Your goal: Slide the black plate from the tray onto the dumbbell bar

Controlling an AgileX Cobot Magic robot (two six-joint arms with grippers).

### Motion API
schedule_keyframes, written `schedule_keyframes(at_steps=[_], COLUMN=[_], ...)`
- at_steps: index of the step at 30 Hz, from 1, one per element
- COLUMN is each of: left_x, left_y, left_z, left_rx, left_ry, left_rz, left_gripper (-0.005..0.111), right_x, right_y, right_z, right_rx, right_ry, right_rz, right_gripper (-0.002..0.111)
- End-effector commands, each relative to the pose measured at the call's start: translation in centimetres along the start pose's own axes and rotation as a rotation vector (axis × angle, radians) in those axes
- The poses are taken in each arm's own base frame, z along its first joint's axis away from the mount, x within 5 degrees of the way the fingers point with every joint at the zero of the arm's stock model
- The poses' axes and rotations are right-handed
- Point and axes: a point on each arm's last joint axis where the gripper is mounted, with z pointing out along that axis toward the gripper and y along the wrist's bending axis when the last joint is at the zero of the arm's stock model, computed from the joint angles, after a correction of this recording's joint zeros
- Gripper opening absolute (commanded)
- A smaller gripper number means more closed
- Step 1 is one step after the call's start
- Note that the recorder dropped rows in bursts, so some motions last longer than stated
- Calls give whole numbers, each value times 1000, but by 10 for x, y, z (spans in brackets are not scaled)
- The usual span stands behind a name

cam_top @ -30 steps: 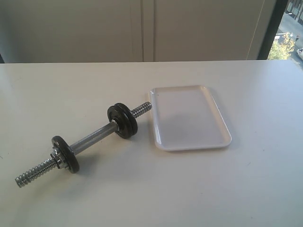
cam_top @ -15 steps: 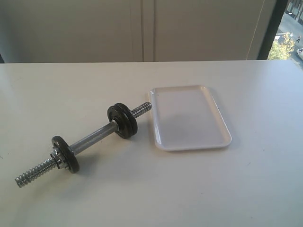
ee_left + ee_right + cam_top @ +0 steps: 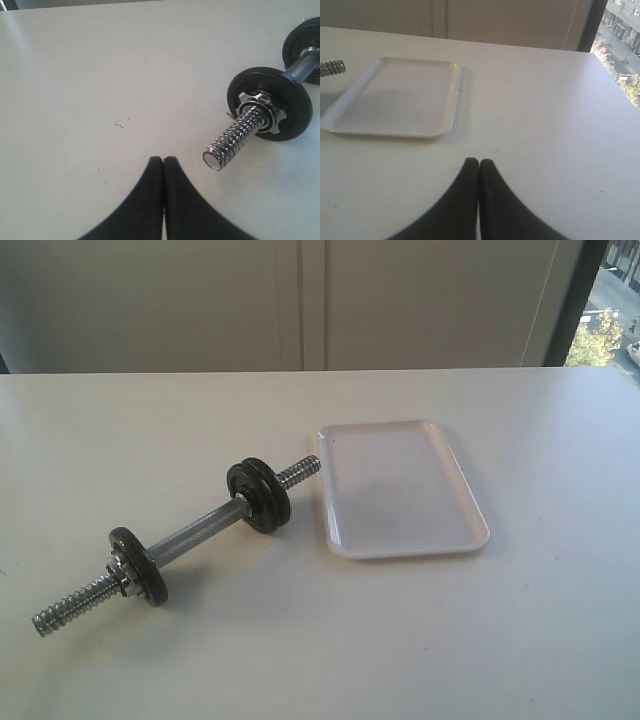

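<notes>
The dumbbell bar (image 3: 195, 530) lies slantwise on the table, left of the white tray (image 3: 400, 490). One black disc with a silver nut (image 3: 138, 565) sits near its near threaded end. A thicker black mass (image 3: 258, 495), seemingly two discs pressed together, sits near the tray end. I cannot tell which of these is the black plate. The tray holds nothing. My left gripper (image 3: 163, 159) is shut and empty beside the bar's threaded tip (image 3: 235, 137). My right gripper (image 3: 479, 161) is shut and empty, short of the tray (image 3: 395, 95). Neither gripper shows in the exterior view.
The white table (image 3: 520, 640) stretches wide around the bar and tray. Its far edge meets a pale wall, with a window (image 3: 605, 320) at the far right. The bar's other threaded end (image 3: 332, 67) pokes toward the tray's corner.
</notes>
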Motion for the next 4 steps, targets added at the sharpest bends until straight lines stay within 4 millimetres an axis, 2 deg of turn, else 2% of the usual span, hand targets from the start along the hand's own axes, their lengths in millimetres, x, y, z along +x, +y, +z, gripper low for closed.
schedule_keyframes(at_steps=[1, 4], left_x=[1, 1], left_y=[-1, -1], left_z=[0, 0], left_rx=[8, 8], left_ry=[-3, -3], left_rz=[-18, -18], left_gripper=[0, 0], right_x=[1, 1], right_y=[0, 0], right_z=[0, 0], right_rx=[-7, -7], right_ry=[-3, -3], right_rz=[-8, -8], right_gripper=[0, 0])
